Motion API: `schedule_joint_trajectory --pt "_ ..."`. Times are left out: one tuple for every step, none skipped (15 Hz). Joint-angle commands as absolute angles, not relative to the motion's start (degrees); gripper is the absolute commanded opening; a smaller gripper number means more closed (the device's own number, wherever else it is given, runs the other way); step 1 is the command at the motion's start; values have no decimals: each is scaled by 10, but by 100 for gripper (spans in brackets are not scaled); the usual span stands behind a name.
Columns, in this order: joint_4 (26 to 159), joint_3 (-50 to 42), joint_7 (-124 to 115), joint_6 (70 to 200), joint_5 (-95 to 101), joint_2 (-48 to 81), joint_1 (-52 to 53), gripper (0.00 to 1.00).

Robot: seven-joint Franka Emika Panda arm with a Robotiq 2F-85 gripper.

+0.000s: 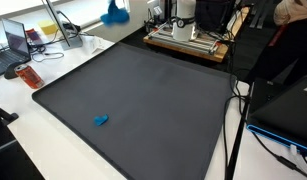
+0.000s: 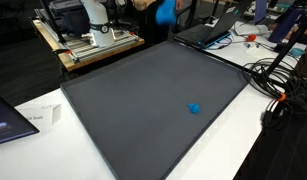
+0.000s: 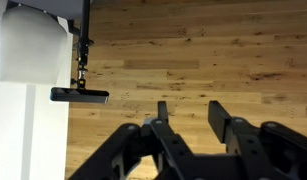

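Note:
In the wrist view my gripper (image 3: 190,108) points at a wooden wall, its two black fingers (image 3: 219,115) standing apart with nothing between them. It touches nothing. A small blue object (image 1: 101,121) (image 2: 194,108) lies alone on the large dark mat (image 1: 143,90) (image 2: 143,90) in both exterior views. The robot's white base (image 1: 185,15) (image 2: 93,15) stands on a wooden platform at the mat's far edge. Above it the arm leaves the picture, so neither exterior view shows the gripper.
A white box (image 3: 33,45) and a black bar on a stand (image 3: 80,95) hang before the wooden wall. Laptops (image 1: 18,40) (image 2: 208,30), an orange item (image 1: 31,76) and cables (image 1: 238,110) (image 2: 278,85) ring the mat. A blue thing (image 1: 115,12) (image 2: 168,12) is in mid-air above its far edge.

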State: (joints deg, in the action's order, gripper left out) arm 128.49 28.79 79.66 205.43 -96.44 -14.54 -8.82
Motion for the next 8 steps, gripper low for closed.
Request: schedule_joint_trajectory --pt "1282 285 804 2056 -989 -106 -88 79" --pt "1281 282 813 2055 -1001 -95 -87 85" --pt "1280 279 826 2048 -1019 -83 -85 93" --pt "1277 277 837 2044 -1034 -68 -84 98" --pt "1270 276 857 2045 -1053 -46 -83 100" --pt "1264 275 874 2045 -1069 -27 -83 100" --pt "1256 274 895 2051 -1088 -7 -83 100" --pt "1248 273 915 2053 -1108 12 -85 100"
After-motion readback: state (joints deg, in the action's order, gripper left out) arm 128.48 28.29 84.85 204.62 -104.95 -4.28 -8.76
